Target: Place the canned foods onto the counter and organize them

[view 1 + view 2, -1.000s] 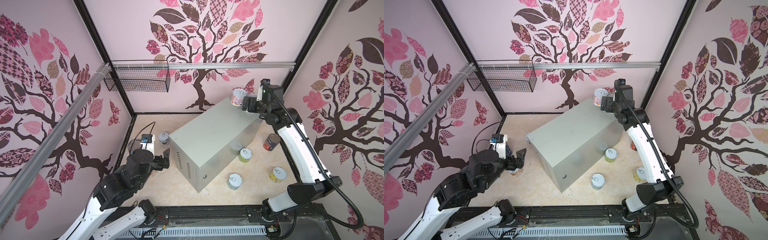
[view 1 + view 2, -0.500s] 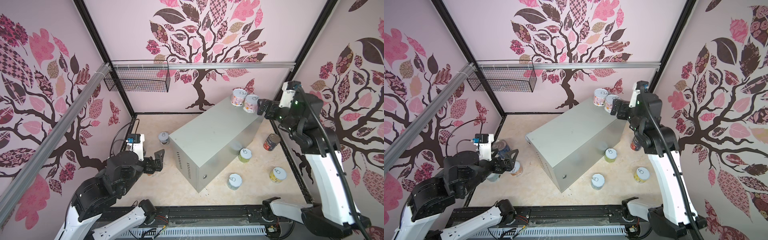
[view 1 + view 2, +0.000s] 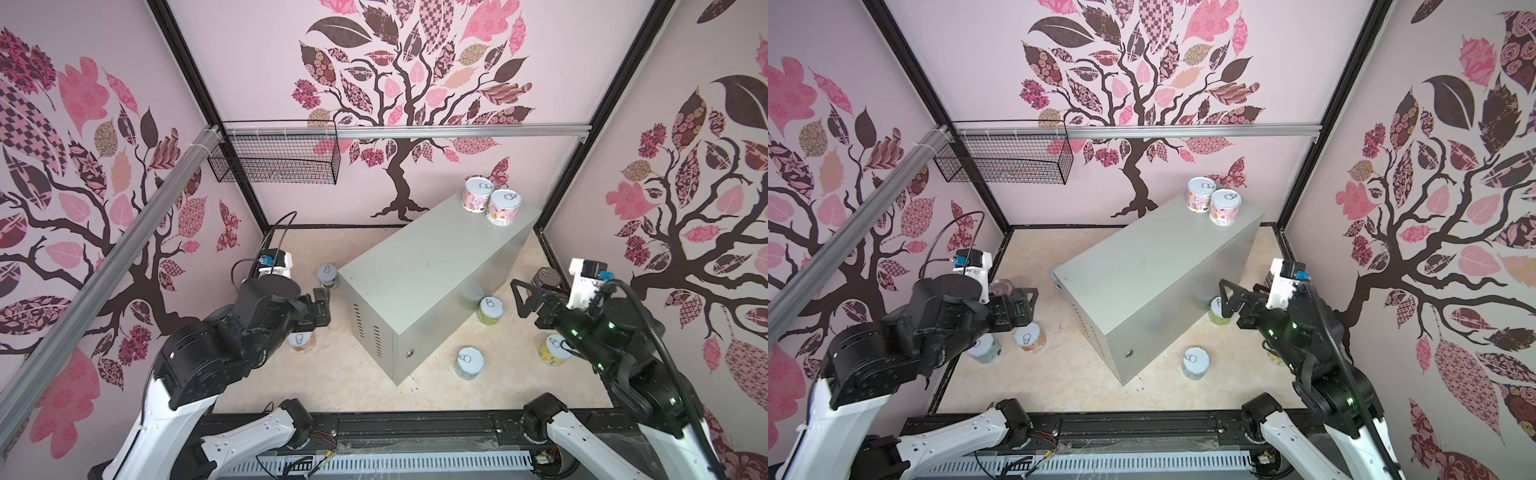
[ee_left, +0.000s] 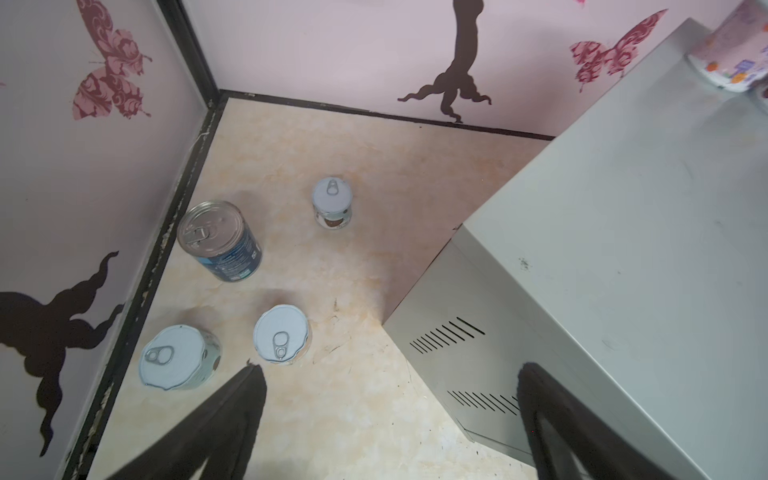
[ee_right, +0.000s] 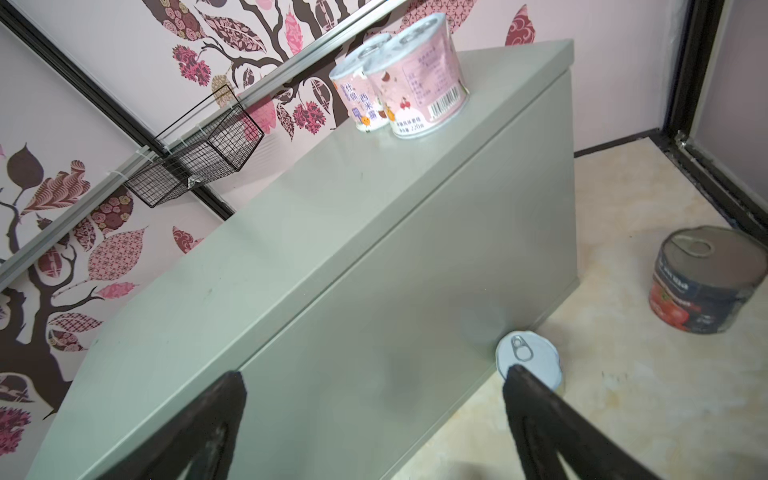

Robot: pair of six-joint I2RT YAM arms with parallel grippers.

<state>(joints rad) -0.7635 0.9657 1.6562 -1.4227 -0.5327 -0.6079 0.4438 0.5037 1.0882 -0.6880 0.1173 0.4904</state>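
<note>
The counter (image 3: 436, 282) (image 3: 1154, 286) is a long grey metal box on the floor. Two pink canned foods (image 3: 478, 194) (image 3: 503, 207) (image 5: 419, 83) stand touching at its far end. Other cans stand on the floor: a tall blue can (image 4: 220, 241) and three short ones (image 4: 332, 203) (image 4: 282, 334) (image 4: 176, 361) on the left, and a dark tomato can (image 5: 706, 278) and short cans (image 3: 490, 309) (image 3: 469, 362) (image 3: 552, 351) on the right. My left gripper (image 3: 322, 307) (image 4: 390, 370) hangs open and empty above the left cans. My right gripper (image 3: 521, 297) (image 5: 374, 374) is open and empty beside the counter's right side.
A black wire basket (image 3: 274, 158) hangs from the rail on the back wall, left of the counter. Walls close the floor on three sides. The counter's vent slots (image 4: 446, 334) face the near left and its round lock the near right.
My right gripper has let go of the second pink can on the counter, pulled away to the right and dropped toward the near right floor. The left gripper has barely shifted.
</note>
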